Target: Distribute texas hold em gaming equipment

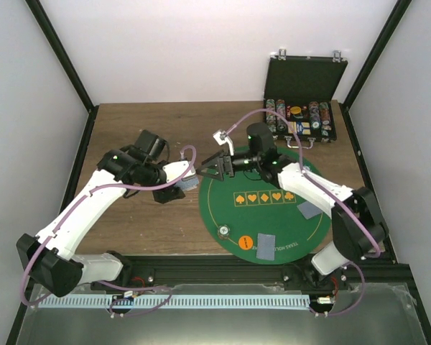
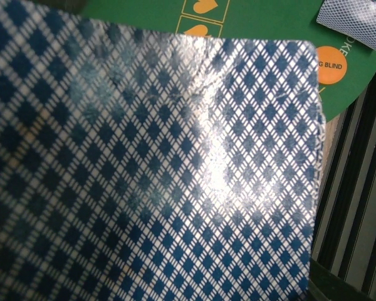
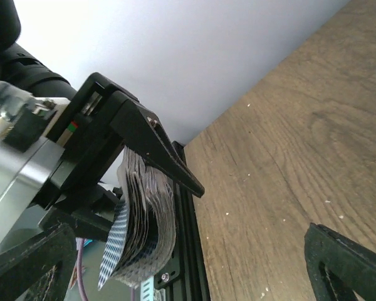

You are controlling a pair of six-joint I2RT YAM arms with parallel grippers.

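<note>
The left pincer (image 1: 178, 185) pinches the deck of cards (image 3: 141, 219) left of centre in the top view, beside the green mat (image 1: 230, 215). The right pincer (image 1: 212, 169), spread wide, should close on the outermost card only, peeling it off squarely.

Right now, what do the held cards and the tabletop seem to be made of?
Cards: probably coated paper or plastic, glossy; a glare streak crosses the blue diamond print, and the stack bows. Tabletop: wood or wood-look laminate, matte, brown grain showing.
</note>
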